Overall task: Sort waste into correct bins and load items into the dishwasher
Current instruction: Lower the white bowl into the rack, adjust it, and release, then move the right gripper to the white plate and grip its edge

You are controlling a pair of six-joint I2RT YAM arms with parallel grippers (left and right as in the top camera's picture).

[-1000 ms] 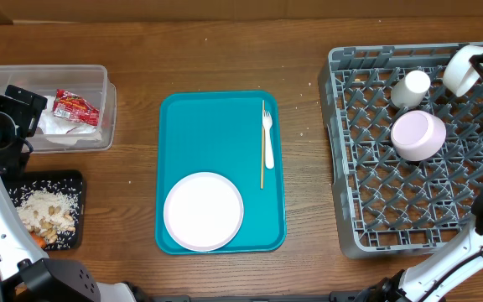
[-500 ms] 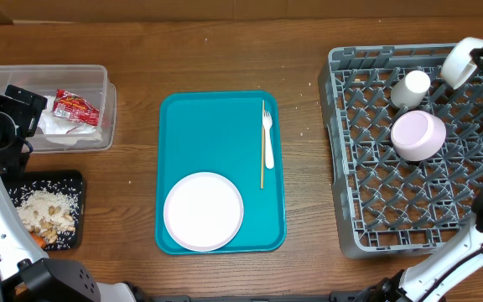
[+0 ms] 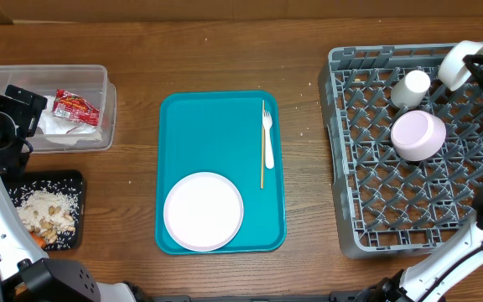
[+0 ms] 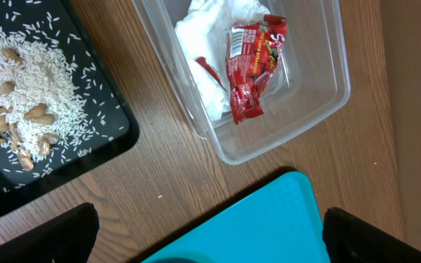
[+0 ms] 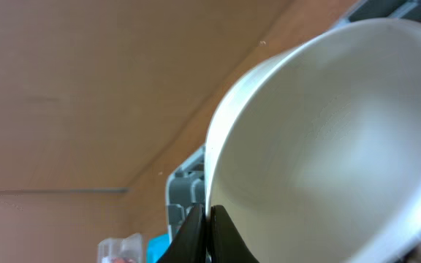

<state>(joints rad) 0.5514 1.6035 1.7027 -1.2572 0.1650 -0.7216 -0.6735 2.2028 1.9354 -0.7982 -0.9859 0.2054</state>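
Holding one white bowl (image 3: 458,63) by its rim, right tool (image 5: 205,232) clenched, tilted at the far right corner of the dish rack (image 3: 367,210), near the cup (image 3: 411,86). Judgement: I should seat it rim-down between pegs before letting go. Left tool (image 4: 210,219) released, empty, beside the clear tub (image 4: 320,109).

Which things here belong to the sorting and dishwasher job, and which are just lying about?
Job: red wrapper, napkins, rice scraps, clear tub, black tray, plate, fork, cup, racked bowl, raised bowl, dish rack.
Lying about: teal tray, table.
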